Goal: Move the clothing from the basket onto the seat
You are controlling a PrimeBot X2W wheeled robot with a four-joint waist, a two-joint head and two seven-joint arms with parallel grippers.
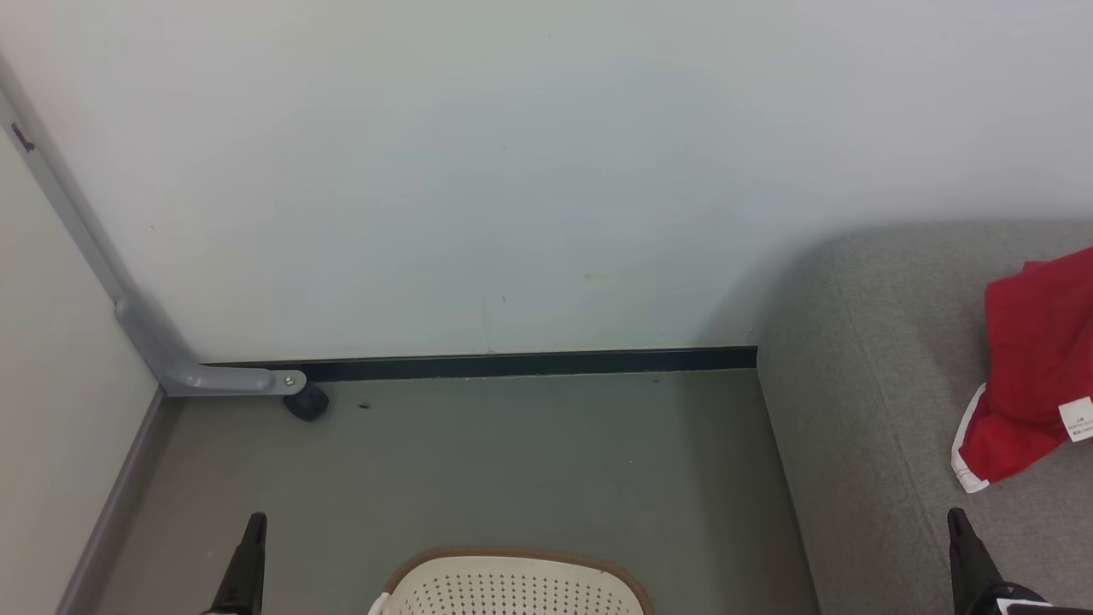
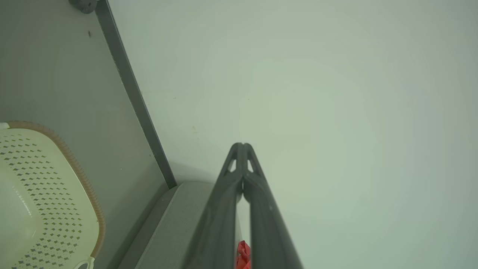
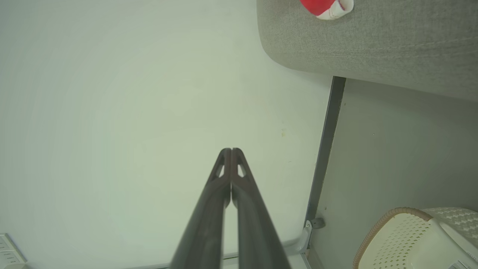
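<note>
Head view, near edge: the basket (image 1: 512, 565) is cut off by the frame. Only its far brown rim and a strip of perforated cream wall are seen, and its floor is hidden.
Right side: the clothing (image 1: 1029, 359) is laid in a red heap on the seat (image 1: 862, 401), well apart from the basket. It is cut off by the right edge. A white trim band is seen at its near-left corner, and the print on its small white label is too small to be read.
Seat extent: only the left end with its rounded far corner is shown; the rest is cut off at the right and near edges.
Near left: 1 dark tip of the left gripper (image 1: 256, 518) is seen over the floor (image 1: 512, 461). In the left wrist view its 2 fingers are pressed together at the tips, with nothing pinched there.
Finger slit: a little of the clothing's red is glimpsed low between the left fingers; how far beyond them it lies cannot be told.
Near right: the tip of the right gripper (image 1: 956, 515) is seen over the seat, near the clothing but apart from it. In the right wrist view its 2 fingers are closed tip to tip, with nothing clasped.
Far side: a pale wall (image 1: 546, 171) and a dark skirting (image 1: 529, 363) are seen. A grey bracket with a black castor (image 1: 306, 401) stands at the far left, and its upper run is cut off by the left edge.
</note>
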